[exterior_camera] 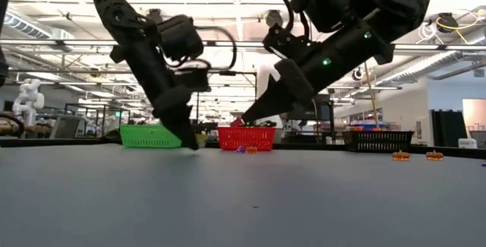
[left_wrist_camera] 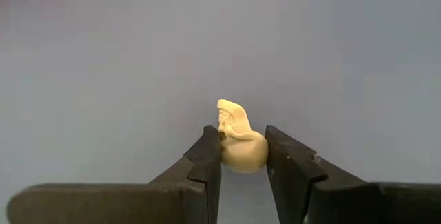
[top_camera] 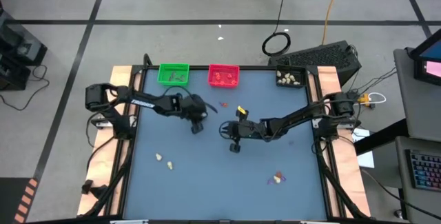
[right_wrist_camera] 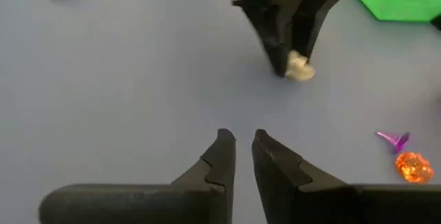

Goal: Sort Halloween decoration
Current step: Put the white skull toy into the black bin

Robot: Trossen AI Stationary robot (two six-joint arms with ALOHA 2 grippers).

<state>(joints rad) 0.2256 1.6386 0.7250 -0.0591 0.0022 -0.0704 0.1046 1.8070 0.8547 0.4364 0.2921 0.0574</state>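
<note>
One cream trinket (left_wrist_camera: 241, 148) sits pinched btwn the left gripper (left_wrist_camera: 243, 156) fingers, just above the counter (top_camera: 207, 176), w/ only the tips on its round base. Risk: small rounded piece could squirt out mid-carry or roll if grip is off-centre. Right gripper (right_wrist_camera: 236, 148), fingers nearly together & empty, hangs close opposite, so a swing could clash arms. Purple (right_wrist_camera: 394, 140) & orange (right_wrist_camera: 413, 166) bits lie off to its side. Open counter all round; green tray (top_camera: 173, 74) at far edge.
</note>
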